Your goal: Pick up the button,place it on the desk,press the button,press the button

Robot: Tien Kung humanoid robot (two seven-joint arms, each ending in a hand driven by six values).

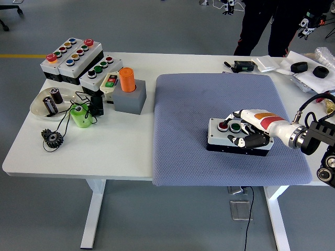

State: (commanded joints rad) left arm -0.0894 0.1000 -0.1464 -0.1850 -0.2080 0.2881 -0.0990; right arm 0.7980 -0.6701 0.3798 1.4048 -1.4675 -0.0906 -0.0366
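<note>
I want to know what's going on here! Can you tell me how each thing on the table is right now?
Button box: flat on the grey mat, right hand on top.
Right hand: fingers curled over the box's top.
Orange cylinder: upright in its grey block.
Green roll: standing on the table.
Spare button boxes: untouched, far left.
Black gear: lying flat.
</note>
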